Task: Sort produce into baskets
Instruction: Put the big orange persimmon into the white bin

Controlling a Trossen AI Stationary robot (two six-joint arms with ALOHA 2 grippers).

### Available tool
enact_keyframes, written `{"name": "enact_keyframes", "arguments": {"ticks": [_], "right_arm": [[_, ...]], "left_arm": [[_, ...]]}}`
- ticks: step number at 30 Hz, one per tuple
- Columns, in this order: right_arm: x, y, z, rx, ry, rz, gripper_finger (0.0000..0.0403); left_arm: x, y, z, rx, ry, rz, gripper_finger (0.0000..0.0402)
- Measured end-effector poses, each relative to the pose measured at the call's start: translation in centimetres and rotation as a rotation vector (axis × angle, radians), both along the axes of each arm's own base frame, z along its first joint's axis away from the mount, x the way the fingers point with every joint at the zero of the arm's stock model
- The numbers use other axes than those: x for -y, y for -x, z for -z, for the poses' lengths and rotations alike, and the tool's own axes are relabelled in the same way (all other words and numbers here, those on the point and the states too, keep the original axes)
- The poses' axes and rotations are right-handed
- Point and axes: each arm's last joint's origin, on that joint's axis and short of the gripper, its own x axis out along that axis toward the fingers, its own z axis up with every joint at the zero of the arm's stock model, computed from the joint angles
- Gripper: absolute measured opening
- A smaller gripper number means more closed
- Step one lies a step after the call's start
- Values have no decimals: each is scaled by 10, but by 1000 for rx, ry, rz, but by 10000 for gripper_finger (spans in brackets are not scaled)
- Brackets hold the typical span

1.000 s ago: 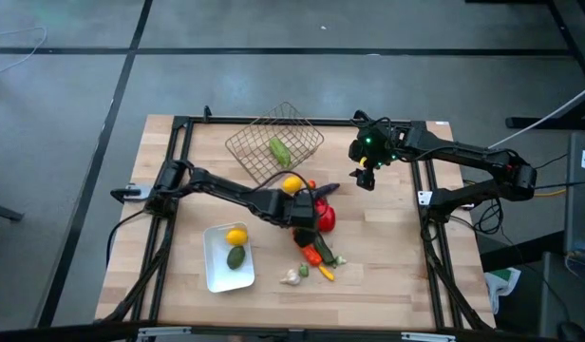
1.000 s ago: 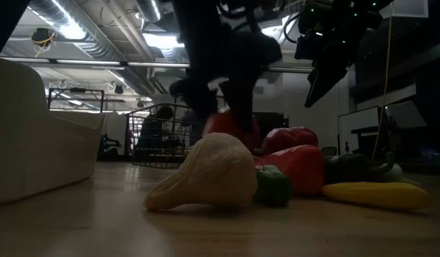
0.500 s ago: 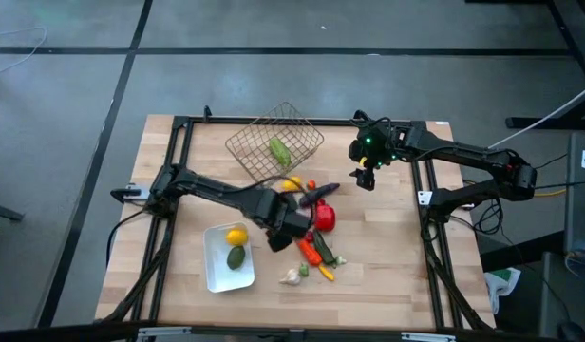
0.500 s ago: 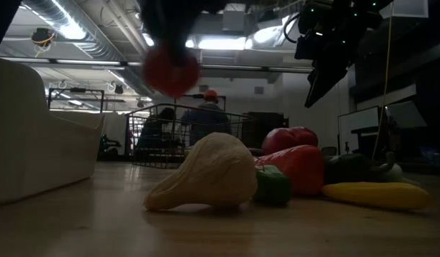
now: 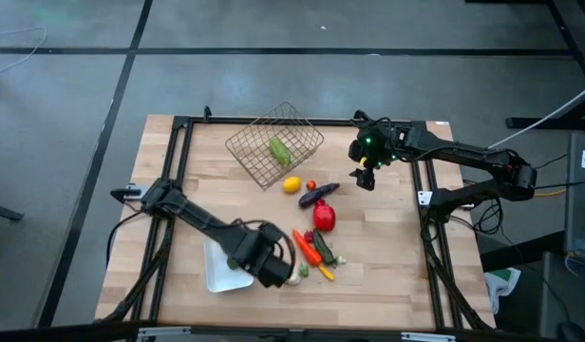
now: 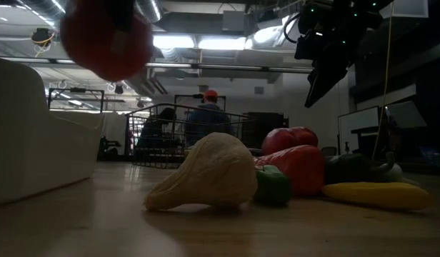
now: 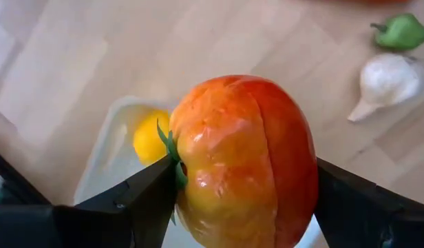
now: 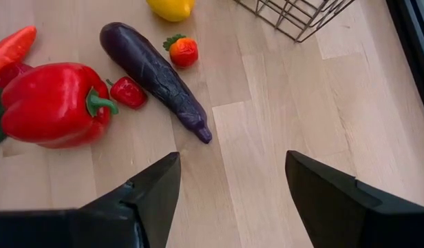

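Left pincer (image 7: 243,207) clamped on round orange-red toy tomato (image 7: 243,162), held above the shallow white rectangular tray (image 7: 112,155), which contains a yellow lemon (image 7: 151,138). White garlic bulb (image 7: 387,83) lies on the wooden tabletop (image 7: 74,62) nearby. Right pincer (image 8: 229,200) partly open, empty, hovering near purple eggplant (image 8: 153,69) and red bell pepper (image 8: 50,103).

Looking like a lab or industrial workshop: exposed ducts (image 6: 98,36) and strip lights (image 6: 220,43) running across the low view's top, grey concrete floor (image 5: 74,142) surrounding the black-framed wooden table (image 5: 387,275), people (image 6: 204,118) sitting mid-frame behind.
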Motion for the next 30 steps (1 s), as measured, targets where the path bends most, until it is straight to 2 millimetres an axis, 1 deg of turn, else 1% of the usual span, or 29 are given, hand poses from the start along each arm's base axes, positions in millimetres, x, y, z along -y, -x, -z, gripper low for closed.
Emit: {"name": "enact_keyframes", "arguments": {"ticks": [7,12,15,20,26,30], "right_arm": [[0,0,0,0,0,0,260],[0,0,0,0,0,0,260],[0,0,0,0,0,0,260],[0,0,0,0,0,0,260],[0,0,0,0,0,0,260],[0,0,0,0,0,0,260]], "left_arm": [[30,17,0,26,20,-86,290],[47,28,0,34,36,-125,290],[51,34,7,19,18,-162,290],[57,42,28,-20,-13,-152,290],[60,43,42,-29,-10,-100,290],[59,46,55,-70,-15,-30,290]]}}
